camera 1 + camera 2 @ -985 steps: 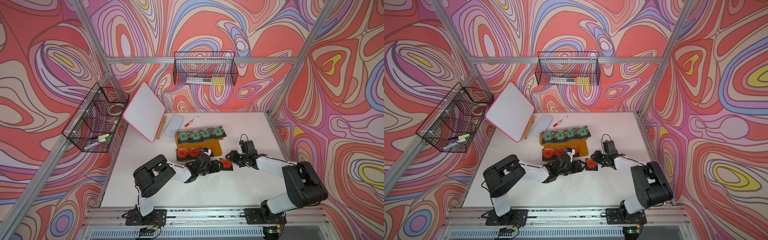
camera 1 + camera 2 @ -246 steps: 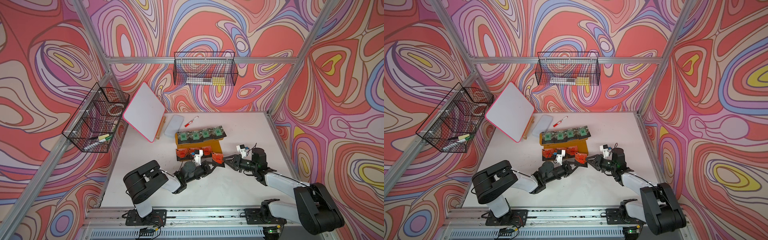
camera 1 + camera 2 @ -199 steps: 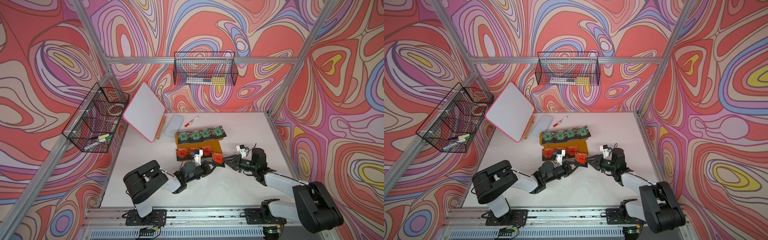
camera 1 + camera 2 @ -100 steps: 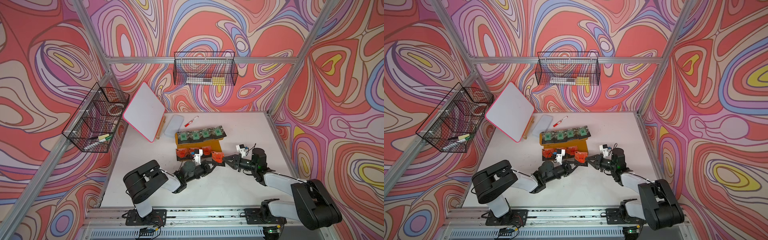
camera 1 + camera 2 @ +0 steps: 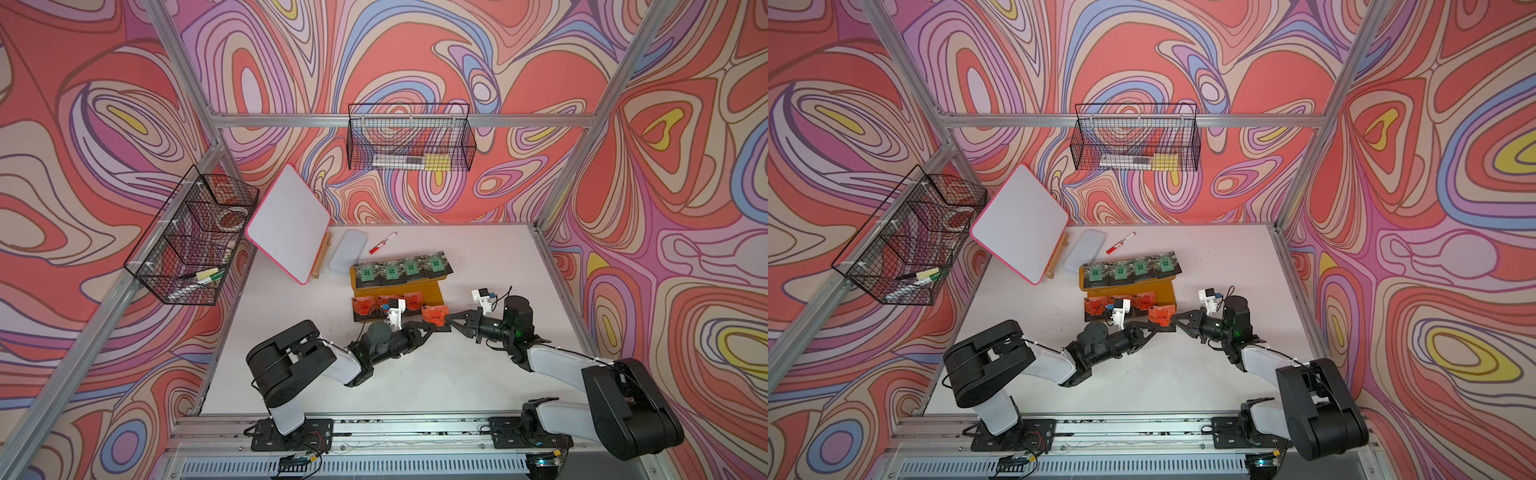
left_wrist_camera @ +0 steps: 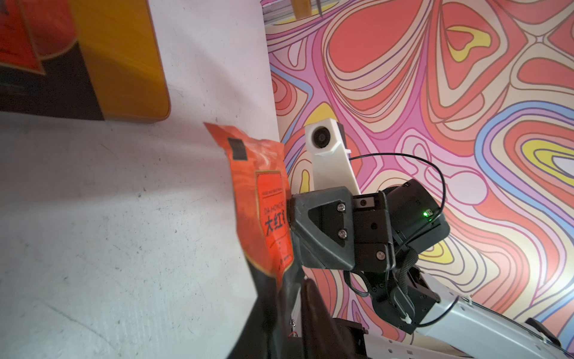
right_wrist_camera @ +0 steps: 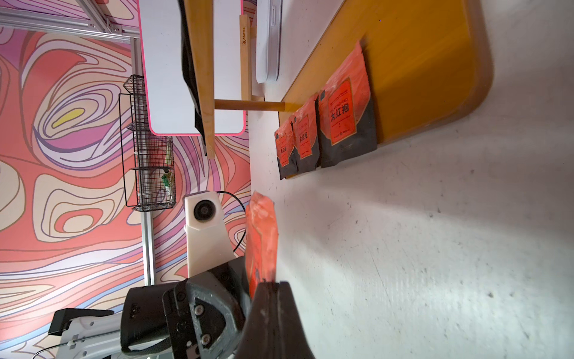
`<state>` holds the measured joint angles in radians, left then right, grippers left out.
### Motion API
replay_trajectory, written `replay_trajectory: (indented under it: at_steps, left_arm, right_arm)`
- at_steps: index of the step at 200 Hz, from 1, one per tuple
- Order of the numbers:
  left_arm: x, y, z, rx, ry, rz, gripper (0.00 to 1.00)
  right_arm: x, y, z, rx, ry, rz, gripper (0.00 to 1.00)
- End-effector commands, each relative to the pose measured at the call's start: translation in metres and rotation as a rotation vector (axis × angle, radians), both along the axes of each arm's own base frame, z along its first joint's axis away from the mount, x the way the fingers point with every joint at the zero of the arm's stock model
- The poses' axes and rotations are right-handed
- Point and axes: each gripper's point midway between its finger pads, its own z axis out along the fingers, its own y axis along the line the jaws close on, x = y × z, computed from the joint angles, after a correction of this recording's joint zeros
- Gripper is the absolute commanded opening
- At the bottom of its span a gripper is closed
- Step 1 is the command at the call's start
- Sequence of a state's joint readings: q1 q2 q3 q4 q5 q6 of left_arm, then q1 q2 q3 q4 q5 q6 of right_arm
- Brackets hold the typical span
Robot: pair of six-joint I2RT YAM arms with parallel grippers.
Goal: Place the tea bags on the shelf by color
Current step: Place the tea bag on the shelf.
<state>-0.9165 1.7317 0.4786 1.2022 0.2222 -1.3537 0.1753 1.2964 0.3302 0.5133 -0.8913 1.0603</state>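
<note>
Currently I count eight tea bags. Four green tea bags [image 5: 400,269] sit in a row on the upper step of the shelf [image 5: 432,290]. Three orange-red tea bags [image 5: 386,303] lie on the lower step, leaving bare board at its right end. The eighth, an orange-red sachet [image 5: 435,316], hangs above the white table [image 5: 478,266] just right of the lower step, between my two grippers.

My right gripper [image 5: 451,321] is clamped on the sachet's right edge; in the left wrist view its fingers [image 6: 323,230] pinch the sachet [image 6: 267,214]. My left gripper [image 5: 424,328] is at the sachet's lower left corner; its jaws are slightly apart.

Against a second ago: the sachet is in nearly the same spot, the right jaws have gone from parted to closed on it, and shelf counts are unchanged. About five seconds back the sachet was lower, near the table.
</note>
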Motion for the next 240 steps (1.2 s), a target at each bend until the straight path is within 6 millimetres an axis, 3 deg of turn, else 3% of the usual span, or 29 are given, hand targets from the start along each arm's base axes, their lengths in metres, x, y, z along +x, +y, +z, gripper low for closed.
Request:
replay_trajectory:
  at_steps: [1,62,105,171,240]
  left_arm:
    - [0.004,0.006,0.0,0.054,0.008,0.029,0.44]
    - [-0.001,0.035,-0.012,0.257,0.028,0.074,0.59]
    - [-0.008,0.048,-0.01,0.336,0.005,0.067,0.59]
    - [-0.017,0.072,0.0,0.415,-0.033,0.082,0.61]
    - [-0.024,0.079,0.003,0.426,-0.048,0.07,0.61]
  right_arm:
    - [0.004,0.0,0.005,-0.026,-0.041,0.015,0.0]
    - [0.023,-0.008,-0.004,-0.191,-0.099,0.027,0.0]
    - [0.046,-0.023,-0.017,-0.313,-0.125,0.011,0.0]
    - [0.078,-0.031,-0.033,-0.355,-0.157,0.046,0.0]
    - [0.103,-0.036,-0.049,-0.357,-0.146,0.065,0.0]
